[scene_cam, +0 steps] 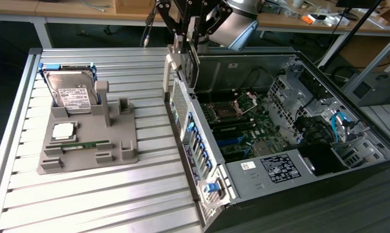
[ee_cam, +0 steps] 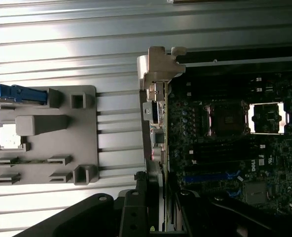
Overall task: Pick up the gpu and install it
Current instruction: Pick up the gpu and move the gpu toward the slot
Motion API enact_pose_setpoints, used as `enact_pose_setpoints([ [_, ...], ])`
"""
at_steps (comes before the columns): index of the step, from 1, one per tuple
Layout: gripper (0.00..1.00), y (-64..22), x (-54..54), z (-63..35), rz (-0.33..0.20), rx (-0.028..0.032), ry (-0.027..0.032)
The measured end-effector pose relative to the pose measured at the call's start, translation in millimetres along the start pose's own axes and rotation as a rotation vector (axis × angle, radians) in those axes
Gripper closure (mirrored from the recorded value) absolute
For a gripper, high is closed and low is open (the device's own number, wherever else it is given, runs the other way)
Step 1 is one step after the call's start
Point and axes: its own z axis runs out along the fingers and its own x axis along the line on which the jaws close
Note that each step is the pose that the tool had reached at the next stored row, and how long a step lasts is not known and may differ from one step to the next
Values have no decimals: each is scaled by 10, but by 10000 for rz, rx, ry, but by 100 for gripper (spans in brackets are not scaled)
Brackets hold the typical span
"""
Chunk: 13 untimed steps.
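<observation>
The gpu [scene_cam: 189,65] hangs on edge with its silver bracket [scene_cam: 171,68] toward the exterior view's left. It is above the back wall of the open computer case [scene_cam: 201,160]. My gripper [scene_cam: 185,39] is shut on the card's upper edge. In the wrist view the gpu [ee_cam: 155,111] is seen edge-on between my gripper's [ee_cam: 161,202] dark fingers [ee_cam: 133,207]. It lines up along the case's rear edge, beside the motherboard [ee_cam: 225,148]. The card is raised above the motherboard [scene_cam: 240,121] and its blue slots [scene_cam: 230,143].
On the slatted table at the exterior view's left, a grey holder [scene_cam: 84,160] carries a hard drive [scene_cam: 75,94], a CPU [scene_cam: 64,130] and a green RAM stick [scene_cam: 84,144]. Cables and drive cages [scene_cam: 324,116] fill the case's far side.
</observation>
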Motion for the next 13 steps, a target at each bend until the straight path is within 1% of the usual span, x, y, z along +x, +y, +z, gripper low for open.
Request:
enact_pose_setpoints([
  [13, 73, 5, -79, 16, -1, 12, -1],
])
